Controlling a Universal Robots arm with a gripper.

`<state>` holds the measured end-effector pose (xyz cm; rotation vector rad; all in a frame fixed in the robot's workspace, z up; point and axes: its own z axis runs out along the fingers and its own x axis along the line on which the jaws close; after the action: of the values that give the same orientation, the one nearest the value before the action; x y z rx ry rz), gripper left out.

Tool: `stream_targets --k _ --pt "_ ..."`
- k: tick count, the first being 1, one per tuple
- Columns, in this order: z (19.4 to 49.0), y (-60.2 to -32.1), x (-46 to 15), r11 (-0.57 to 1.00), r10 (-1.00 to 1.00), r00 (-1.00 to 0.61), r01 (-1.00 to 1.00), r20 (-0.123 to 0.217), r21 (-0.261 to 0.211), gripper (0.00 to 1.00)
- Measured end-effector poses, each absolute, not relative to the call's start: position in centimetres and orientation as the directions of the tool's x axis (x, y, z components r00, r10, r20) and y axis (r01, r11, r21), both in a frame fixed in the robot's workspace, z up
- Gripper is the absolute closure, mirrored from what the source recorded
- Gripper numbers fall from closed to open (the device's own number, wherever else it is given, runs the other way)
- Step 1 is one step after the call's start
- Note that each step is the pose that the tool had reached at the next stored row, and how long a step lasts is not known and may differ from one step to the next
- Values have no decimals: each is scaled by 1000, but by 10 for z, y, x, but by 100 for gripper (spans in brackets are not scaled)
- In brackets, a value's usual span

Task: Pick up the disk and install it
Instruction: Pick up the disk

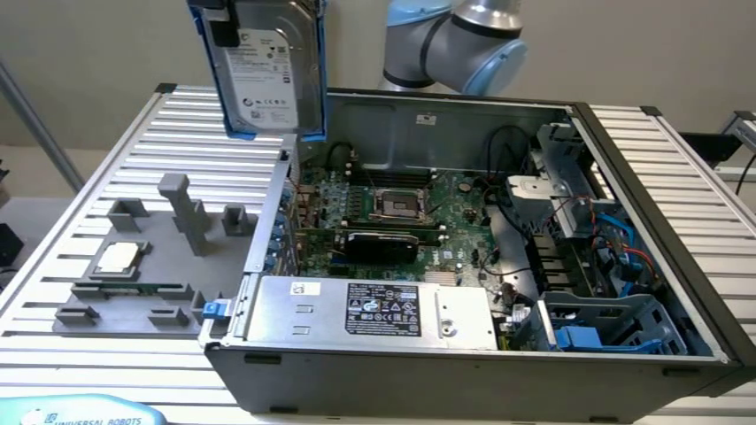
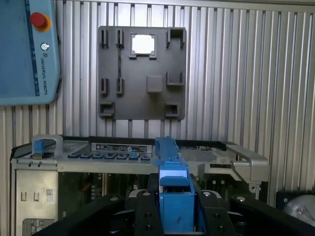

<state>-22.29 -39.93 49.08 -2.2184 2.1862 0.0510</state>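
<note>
The disk point(image 1: 266, 75), a silver-grey drive with a white label in a blue carrier, hangs on edge high above the slatted table. It is over the far corner of the open computer case point(image 1: 661, 177) on the exterior view's left. In the wrist view, the carrier's blue edge point(image 2: 173, 194) runs between my black fingers point(image 2: 146, 209), which press on it from both sides. My gripper point(image 2: 174, 211) is shut on the disk. Below it lie the case rim and the grey fixture plate point(image 2: 142, 98).
Inside the case are the motherboard point(image 1: 390, 204), a grey power-supply box point(image 1: 378, 310) and a blue-tabbed drive cage point(image 1: 603, 328) at the near right. The fixture plate point(image 1: 130, 292) holds a square CPU chip point(image 1: 120, 258). A teach pendant point(image 1: 83, 412) lies at the near edge.
</note>
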Motion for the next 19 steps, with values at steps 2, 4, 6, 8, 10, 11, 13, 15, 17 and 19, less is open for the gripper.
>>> stream_targets --k 2,4,6,8,10,11,13,15,17,19 --pt "492 -403 -214 -15 -999 14 -1000 -46 4 67" --pt "492 -407 -207 -15 -999 14 -1000 -49 4 67" --pt "493 -410 -198 -15 -999 15 -1000 -52 4 67" --pt "493 -414 -190 -15 -998 14 -1000 -56 4 67" --pt "493 -418 -182 -15 -998 14 -1000 -59 4 67" --pt "493 -419 -178 -15 -998 14 -1000 -60 4 67" --pt "493 -423 -170 -15 -998 14 -1000 -63 4 67" --pt "493 -427 -163 -15 -998 14 -1000 -66 4 67" --pt "493 -431 -155 -15 -998 14 -1000 -68 4 67" --pt "493 -435 -147 -15 -997 14 -1000 -71 4 67"
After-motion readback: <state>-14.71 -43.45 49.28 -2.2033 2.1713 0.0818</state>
